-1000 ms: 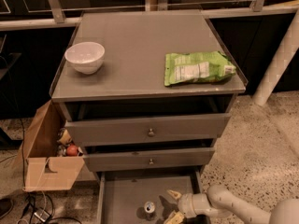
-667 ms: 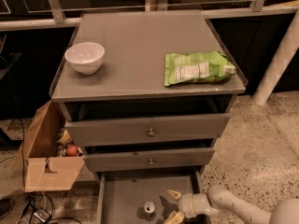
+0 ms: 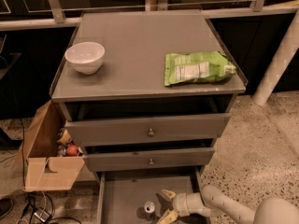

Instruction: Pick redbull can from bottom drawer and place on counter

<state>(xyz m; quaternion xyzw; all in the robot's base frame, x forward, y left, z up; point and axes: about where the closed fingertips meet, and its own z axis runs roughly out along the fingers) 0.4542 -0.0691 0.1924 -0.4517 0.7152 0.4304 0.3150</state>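
The counter [image 3: 135, 41] is bearing a green snack bag [image 3: 198, 67] and a white bowl [image 3: 85, 56], far above the fingers [image 3: 167, 194]. The bottom drawer [image 3: 124, 197] is standing open around them, its front cut off. The gripper [image 3: 164, 206] is hovering inside, fingers spread wide and gripping nothing; the redbull can [image 3: 149, 207] is standing just beyond their tips.

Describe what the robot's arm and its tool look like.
The arm is a smooth off-white tube with rounded, bulging joints and no visible cables or markings. Its tool, in the open grey bottom drawer beside the slim silver redbull can, has a pale cylindrical wrist and two tapered, yellowish-tipped fingers.
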